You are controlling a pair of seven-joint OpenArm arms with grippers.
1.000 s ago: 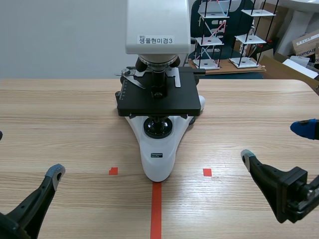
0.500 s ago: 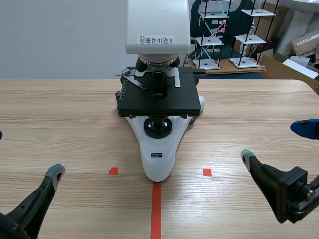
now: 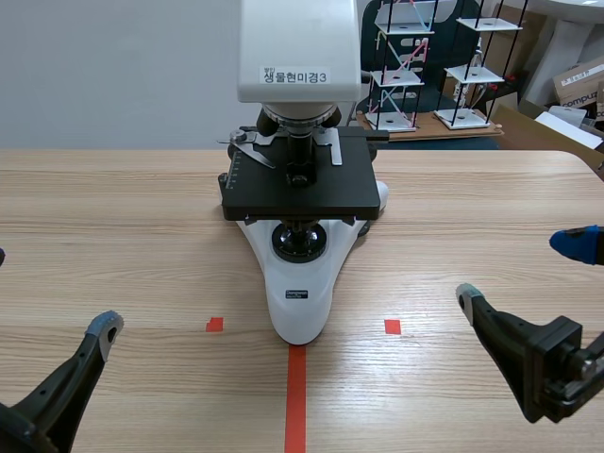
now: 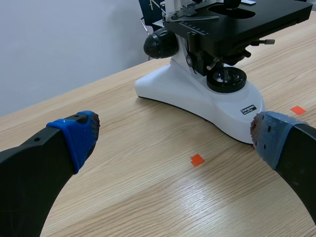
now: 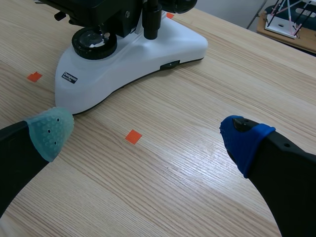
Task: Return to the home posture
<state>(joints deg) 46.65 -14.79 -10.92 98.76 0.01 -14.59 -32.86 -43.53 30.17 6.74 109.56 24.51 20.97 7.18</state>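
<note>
The left gripper (image 3: 52, 291) and right gripper (image 3: 521, 271) sit low over the near side of the table (image 3: 113, 208), one on each side of the microscope (image 3: 300, 283). Both point toward the far edge, fingers spread wide and empty. We see nothing changed from the earlier frame.

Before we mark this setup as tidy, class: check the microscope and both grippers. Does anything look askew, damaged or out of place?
Nothing stands out. The microscope stands upright on the table, with no visible damage. The left gripper and right gripper are open, empty and apart from it.
</note>
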